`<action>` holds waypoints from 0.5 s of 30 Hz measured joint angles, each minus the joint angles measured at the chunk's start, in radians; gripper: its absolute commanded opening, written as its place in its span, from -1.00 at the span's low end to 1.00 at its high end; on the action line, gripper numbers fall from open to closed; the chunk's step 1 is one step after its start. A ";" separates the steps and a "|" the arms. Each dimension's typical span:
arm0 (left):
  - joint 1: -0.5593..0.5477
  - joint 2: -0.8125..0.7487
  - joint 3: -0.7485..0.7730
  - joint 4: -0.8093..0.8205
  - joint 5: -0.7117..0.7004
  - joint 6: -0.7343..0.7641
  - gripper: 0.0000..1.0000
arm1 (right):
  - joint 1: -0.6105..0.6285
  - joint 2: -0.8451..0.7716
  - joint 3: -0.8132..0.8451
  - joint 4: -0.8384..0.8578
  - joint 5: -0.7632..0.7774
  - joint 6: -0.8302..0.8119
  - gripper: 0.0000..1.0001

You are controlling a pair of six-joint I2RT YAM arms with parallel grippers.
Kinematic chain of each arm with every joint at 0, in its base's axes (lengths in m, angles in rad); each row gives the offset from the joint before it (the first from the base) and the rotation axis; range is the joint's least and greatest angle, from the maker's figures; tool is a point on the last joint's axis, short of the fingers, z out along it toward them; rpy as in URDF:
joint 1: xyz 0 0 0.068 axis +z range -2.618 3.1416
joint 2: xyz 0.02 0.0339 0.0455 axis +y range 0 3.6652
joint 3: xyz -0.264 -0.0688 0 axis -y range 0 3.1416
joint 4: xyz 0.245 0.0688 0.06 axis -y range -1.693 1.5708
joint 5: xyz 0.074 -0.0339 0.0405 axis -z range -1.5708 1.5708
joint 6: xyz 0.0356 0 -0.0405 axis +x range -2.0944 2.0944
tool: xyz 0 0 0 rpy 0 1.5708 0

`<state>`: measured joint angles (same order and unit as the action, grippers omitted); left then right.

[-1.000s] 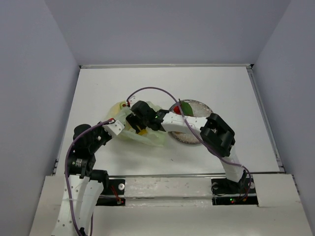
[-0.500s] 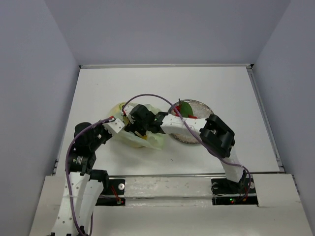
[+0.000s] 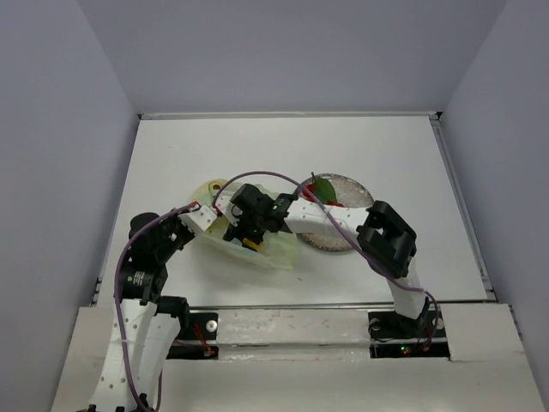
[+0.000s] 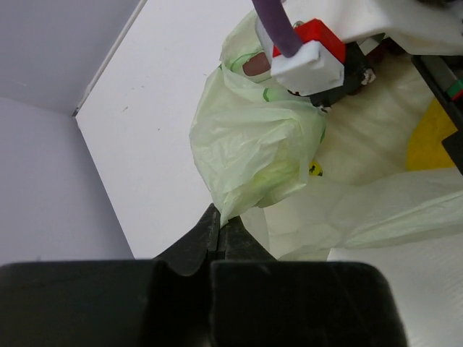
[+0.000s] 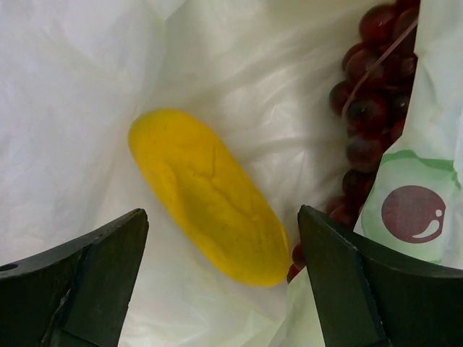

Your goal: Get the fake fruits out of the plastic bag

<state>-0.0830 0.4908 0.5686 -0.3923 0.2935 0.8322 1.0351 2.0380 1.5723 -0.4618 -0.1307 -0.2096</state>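
The yellow piece (image 5: pixel 206 195) and grape bunch (image 5: pixel 365 108) lie inside the plastic bag (image 4: pixel 253 144), on the bench (image 3: pixel 214 146) just beside the plate (image 3: pixel 352 189). The right jaws stand apart over the yellow piece; the left jaws are clamped on a bag fold.

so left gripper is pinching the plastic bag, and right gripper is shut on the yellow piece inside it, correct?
Not quite. The right gripper is open, not shut. The right wrist view shows its fingers standing wide apart, with the yellow piece lying ungripped between them inside the plastic bag. The rest holds: the left gripper is pinching a fold of the plastic bag.
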 measured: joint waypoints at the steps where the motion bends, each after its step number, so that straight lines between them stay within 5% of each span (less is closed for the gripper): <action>1: 0.000 0.001 0.000 0.000 -0.001 0.000 -1.00 | 0.000 0.000 0.000 -0.013 -0.002 -0.007 0.84; 5: 0.000 0.008 0.000 0.004 -0.006 0.000 -1.00 | 0.000 0.016 0.000 -0.038 0.005 -0.035 0.74; 10: 0.000 0.019 0.000 0.007 -0.007 0.000 -1.00 | -0.001 0.086 0.009 -0.034 0.045 -0.034 -0.15; 15: 0.005 0.019 0.000 0.008 -0.008 0.000 -1.00 | 0.000 0.086 0.016 -0.031 0.071 -0.028 -0.39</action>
<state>-0.0780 0.5095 0.5686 -0.3847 0.2855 0.8318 1.0351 2.1242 1.5887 -0.4927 -0.0601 -0.2375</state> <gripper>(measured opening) 0.040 0.520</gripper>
